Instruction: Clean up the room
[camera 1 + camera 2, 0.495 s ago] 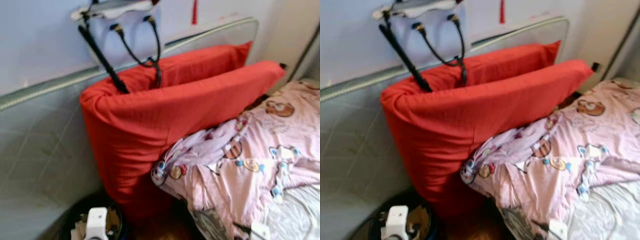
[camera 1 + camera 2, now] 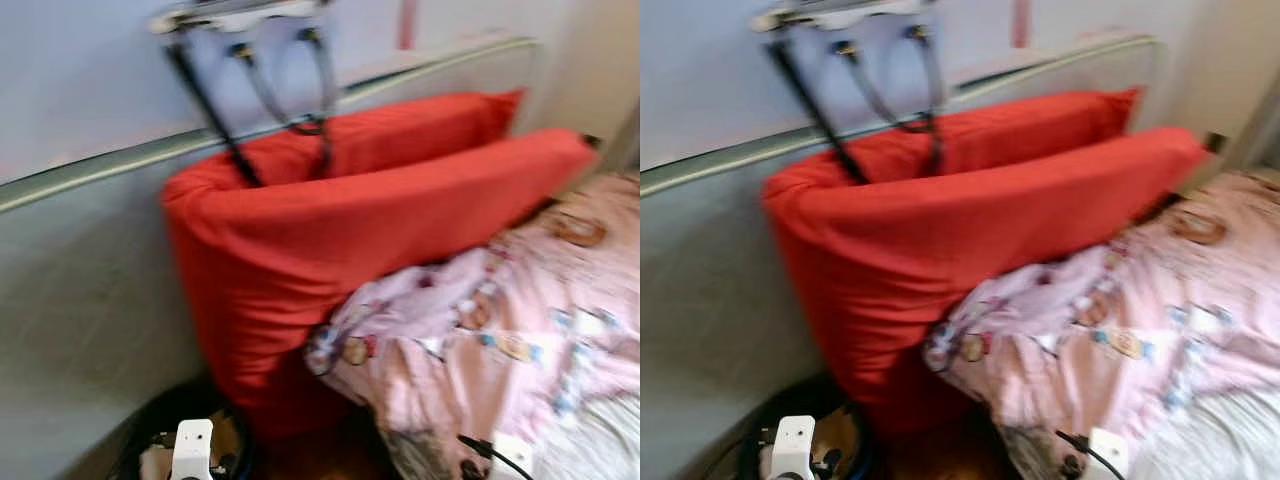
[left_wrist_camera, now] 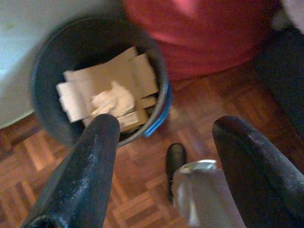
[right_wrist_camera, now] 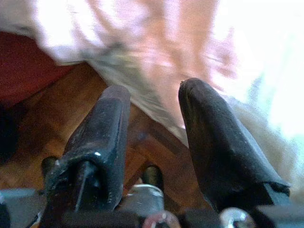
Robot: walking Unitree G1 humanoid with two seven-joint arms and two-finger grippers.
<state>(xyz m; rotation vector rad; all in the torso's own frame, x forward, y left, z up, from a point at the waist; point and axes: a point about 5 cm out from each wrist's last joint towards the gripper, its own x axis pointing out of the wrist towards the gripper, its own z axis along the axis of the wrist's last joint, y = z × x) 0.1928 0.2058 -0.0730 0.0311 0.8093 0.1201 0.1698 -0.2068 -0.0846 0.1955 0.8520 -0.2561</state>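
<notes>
A dark round bin (image 3: 45,61) holding crumpled paper and cardboard (image 3: 113,99) stands on the parquet floor against the grey wall panel. My left gripper (image 3: 168,128) hangs open above and just beside the bin, nothing between its fingers. In the head view the bin (image 2: 150,425) sits at the foot of one folded red mattress (image 2: 330,250), with my left wrist (image 2: 193,450) over it. My right gripper (image 4: 154,92) is open and empty, over the floor at the edge of the pink bedding (image 4: 156,42).
A pink patterned blanket (image 2: 500,340) lies rumpled on the bed at the right, spilling against the mattress. A pale handbag with black straps (image 2: 250,90) hangs on the wall above it. A silver rail (image 2: 90,175) runs along the grey panel. The head views are blurred.
The whole picture has shifted slightly and blurred, so the camera moved. Mattress, blanket and bin keep their places, and both wrists stay low in view.
</notes>
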